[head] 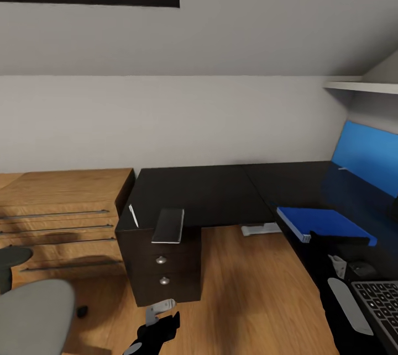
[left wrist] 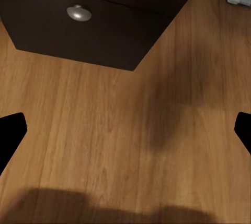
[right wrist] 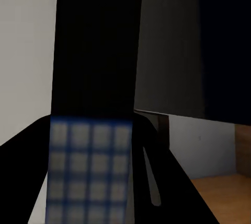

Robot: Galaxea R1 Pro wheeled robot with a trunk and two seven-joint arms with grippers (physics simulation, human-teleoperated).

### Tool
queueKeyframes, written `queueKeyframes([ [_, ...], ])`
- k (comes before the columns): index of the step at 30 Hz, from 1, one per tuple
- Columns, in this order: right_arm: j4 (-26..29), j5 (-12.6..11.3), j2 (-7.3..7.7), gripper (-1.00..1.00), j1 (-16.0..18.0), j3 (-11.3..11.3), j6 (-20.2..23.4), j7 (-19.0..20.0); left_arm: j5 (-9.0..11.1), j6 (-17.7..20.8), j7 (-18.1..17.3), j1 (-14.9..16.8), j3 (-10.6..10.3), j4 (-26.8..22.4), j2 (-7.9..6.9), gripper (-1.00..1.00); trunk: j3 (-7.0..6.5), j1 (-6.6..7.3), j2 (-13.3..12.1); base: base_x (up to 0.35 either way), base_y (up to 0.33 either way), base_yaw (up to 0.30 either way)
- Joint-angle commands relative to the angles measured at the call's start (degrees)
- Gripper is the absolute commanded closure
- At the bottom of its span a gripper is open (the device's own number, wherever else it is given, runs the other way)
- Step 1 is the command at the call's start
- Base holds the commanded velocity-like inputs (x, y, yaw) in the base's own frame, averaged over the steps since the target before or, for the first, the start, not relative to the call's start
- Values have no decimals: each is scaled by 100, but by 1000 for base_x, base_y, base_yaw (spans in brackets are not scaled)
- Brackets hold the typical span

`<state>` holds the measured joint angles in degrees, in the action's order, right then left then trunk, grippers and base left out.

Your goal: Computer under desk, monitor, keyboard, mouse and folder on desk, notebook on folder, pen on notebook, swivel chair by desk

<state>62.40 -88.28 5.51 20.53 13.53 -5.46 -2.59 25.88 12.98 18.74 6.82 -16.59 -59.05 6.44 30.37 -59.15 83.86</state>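
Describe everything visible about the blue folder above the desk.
The blue folder is a thin, flat, rectangular thing with a plain matte blue cover and a paler edge along its near side. It is held closed and flat in the right gripper above the dark desk, over the right-hand wing, beyond the keyboard and below the blue monitor. A black part of the right arm overlaps its near corner.

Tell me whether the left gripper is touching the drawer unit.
Apart. In the left wrist view, bare wooden floor lies between the open left gripper fingertips and the drawer unit.
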Motion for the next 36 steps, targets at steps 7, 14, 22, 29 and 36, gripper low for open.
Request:
queueKeyframes([
  [7,-55,-51,50,100,4,31,-25,-62,49,17,50,3,-12,-10,5,-100,6,-3,3,141,-23,0],
  [14,-153,-35,364,100,4,30,-33,-143,45,13,51,3,-19,-10,6,-100,6,-3,3,5,-1,0],
  [22,-375,691,597,100,99,3,-9,-357,41,12,51,3,-28,-10,8,-100,6,-3,3,0,0,0],
  [29,-731,926,600,100,321,1,9,-373,40,12,44,3,-29,-10,7,-100,6,-3,3,60,0,0],
  [36,-747,927,600,100,331,1,20,-378,47,17,32,3,-24,-10,6,-100,6,-3,3,221,0,0],
])
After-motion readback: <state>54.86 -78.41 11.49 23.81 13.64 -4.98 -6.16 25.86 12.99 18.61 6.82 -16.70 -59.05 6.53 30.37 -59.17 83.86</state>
